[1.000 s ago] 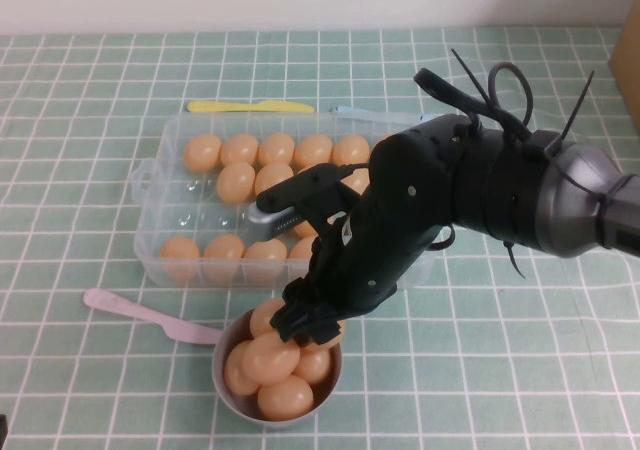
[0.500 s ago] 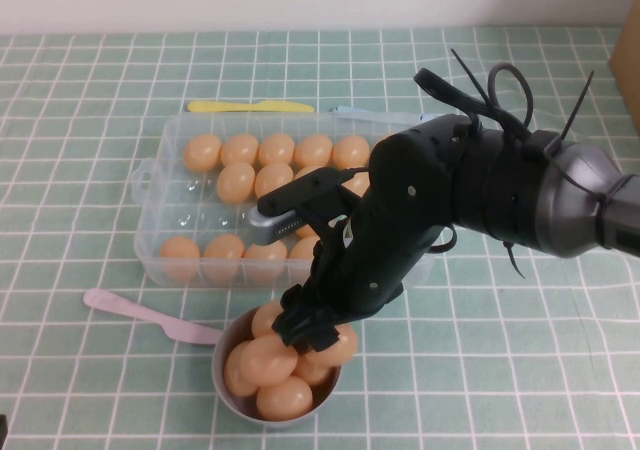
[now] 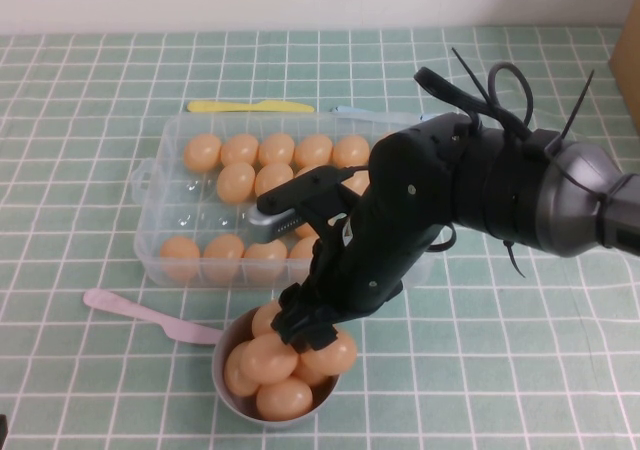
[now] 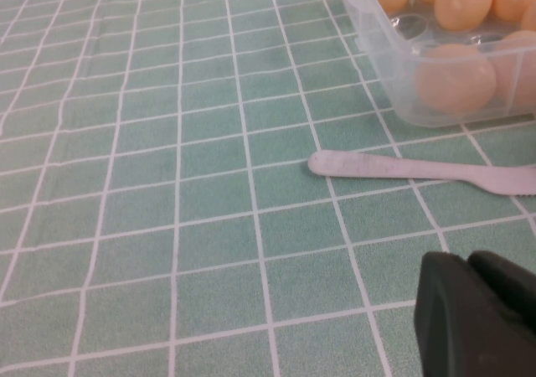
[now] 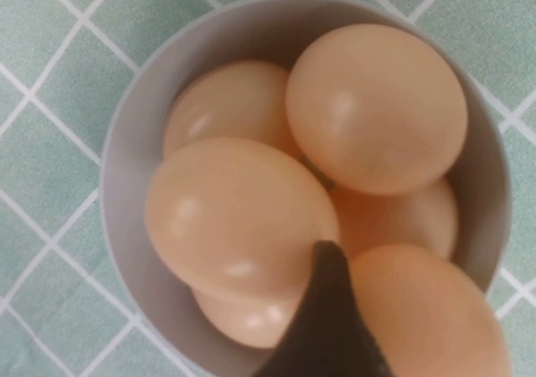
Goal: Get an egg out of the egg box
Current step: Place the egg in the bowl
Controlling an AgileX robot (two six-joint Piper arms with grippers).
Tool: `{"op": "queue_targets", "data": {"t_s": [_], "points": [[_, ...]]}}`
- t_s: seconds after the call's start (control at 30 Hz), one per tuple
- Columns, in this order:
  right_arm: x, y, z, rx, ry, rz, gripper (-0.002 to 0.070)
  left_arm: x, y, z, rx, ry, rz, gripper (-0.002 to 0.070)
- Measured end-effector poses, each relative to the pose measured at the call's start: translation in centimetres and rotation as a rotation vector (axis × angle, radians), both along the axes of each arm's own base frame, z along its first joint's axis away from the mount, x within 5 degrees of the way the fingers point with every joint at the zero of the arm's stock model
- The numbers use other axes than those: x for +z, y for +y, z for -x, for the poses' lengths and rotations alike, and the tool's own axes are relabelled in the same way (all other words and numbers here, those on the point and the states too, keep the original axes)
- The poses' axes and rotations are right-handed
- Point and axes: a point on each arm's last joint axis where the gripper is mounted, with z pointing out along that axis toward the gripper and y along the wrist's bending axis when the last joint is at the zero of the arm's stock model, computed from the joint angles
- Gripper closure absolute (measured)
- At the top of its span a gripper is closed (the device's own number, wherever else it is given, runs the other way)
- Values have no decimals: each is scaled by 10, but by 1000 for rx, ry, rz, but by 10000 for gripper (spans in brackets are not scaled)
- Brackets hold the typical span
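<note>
While the right arm reaches across the box (image 3: 160,195) toward the near side, the right pincer (image 3: 308,328) hangs right over the bowl (image 3: 224,365), low among the eggs piled there. That fits a drop-off: I judge an egg lifted from the box is being set into the bowl. The egg (image 3: 333,351) at the pincer tip sits on the pile's right edge; in the right wrist view the same egg (image 5: 435,318) lies against a dark finger (image 5: 328,327). Only one finger shows, so I can't tell if the pincer grips the egg or has let go.

The box stands on the table (image 3: 80,100) just behind the bowl, lid off, eggs in its far rows and along the near row, some middle slots bare. The box's right half is hidden by the arm, so the count there is unknown.

The left pincer (image 4: 477,314) is parked low over the table well left of the box, off the high view, with only a dark corner of it in frame; state unclear.

A pink knife (image 3: 140,313) lies between box and bowl, its tip touching or passing under the bowl rim, can't tell which. A yellow utensil (image 3: 250,106) lies behind the box, partly cut off by its wall.
</note>
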Motion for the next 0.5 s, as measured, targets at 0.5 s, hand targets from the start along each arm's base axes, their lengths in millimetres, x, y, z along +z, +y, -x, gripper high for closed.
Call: {"op": "queue_targets", "data": {"t_s": [0.5], "points": [[6, 3, -3, -1, -20, -20, 196, 0, 0, 0, 0, 0, 0, 678]]}}
